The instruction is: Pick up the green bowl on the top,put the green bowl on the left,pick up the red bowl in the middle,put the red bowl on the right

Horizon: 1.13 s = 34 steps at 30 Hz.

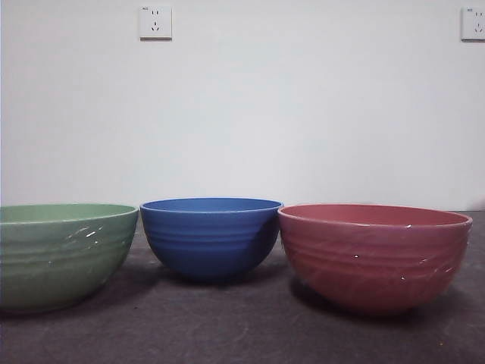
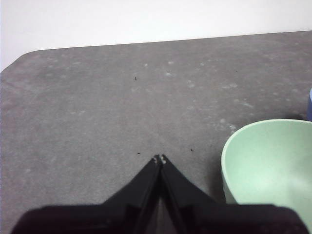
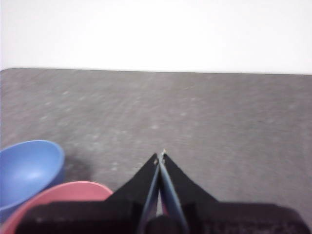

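Green bowl (image 1: 64,254) first: upright on the grey tabletop (image 1: 227,326), alone, nested in nothing, empty inside, just beside the left gripper (image 2: 160,158) and slightly ahead of its tips, seen from above in the left wrist view with only bare mat under the jaws. Left gripper pinched fully closed, tips meeting, holding nothing, hanging clear above the table, apart from the rim. Likely parked there because the bowl's job looks finished: set down at the left end, released, no further grip needed.

Red bowl (image 1: 375,254) likewise: upright, empty, on its own base, right under and just beside the right gripper (image 3: 161,155), part of the rim hidden behind the black jaws in the right wrist view. Right gripper also closed tip to tip, carrying nothing, no visible contact with the rim, poised above it. Placement at the right end fits the task's last step, so judged complete or nearly so.

Farther from both grippers: blue bowl (image 1: 211,236), between the other two and set a little deeper on the table, near the red bowl's rim but, from the front view, hard to say whether touching or merely overlapping in sight. Probably left where the stack stood, as the bottom piece never needing a move.

Beyond everything: white wall (image 1: 303,106) with a socket (image 1: 155,23) high up, another socket (image 1: 474,23) at the far corner. No arm visible in the front view.
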Motion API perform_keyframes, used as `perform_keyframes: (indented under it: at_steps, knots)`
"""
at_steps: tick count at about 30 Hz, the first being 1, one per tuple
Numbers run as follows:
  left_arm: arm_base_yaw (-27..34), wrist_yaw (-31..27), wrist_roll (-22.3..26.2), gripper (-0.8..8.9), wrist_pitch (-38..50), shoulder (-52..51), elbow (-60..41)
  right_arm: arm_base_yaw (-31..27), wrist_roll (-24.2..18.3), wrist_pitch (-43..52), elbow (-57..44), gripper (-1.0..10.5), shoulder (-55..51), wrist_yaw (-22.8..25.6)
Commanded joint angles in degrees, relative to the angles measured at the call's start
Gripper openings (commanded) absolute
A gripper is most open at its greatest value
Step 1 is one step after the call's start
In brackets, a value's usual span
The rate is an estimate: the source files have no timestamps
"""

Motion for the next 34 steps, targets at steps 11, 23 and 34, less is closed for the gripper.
perform_keyframes:
  at_steps: [11, 23, 34]
  knots:
    - [0.2, 0.0, -0.4, -0.03, 0.1, -0.1, -0.9, -7.5, -0.5, 11.4, -24.2, 0.0, -12.9, -7.4]
    - [0.2, 0.0, -0.4, -0.03, 0.1, -0.1, -0.9, -7.5, -0.5, 12.2, -25.2, 0.0, -12.7, -6.8]
    - [0.2, 0.0, -0.4, -0.03, 0.1, -0.1, -0.9, -7.5, -0.5, 12.2, -25.2, 0.0, -12.7, -6.8]
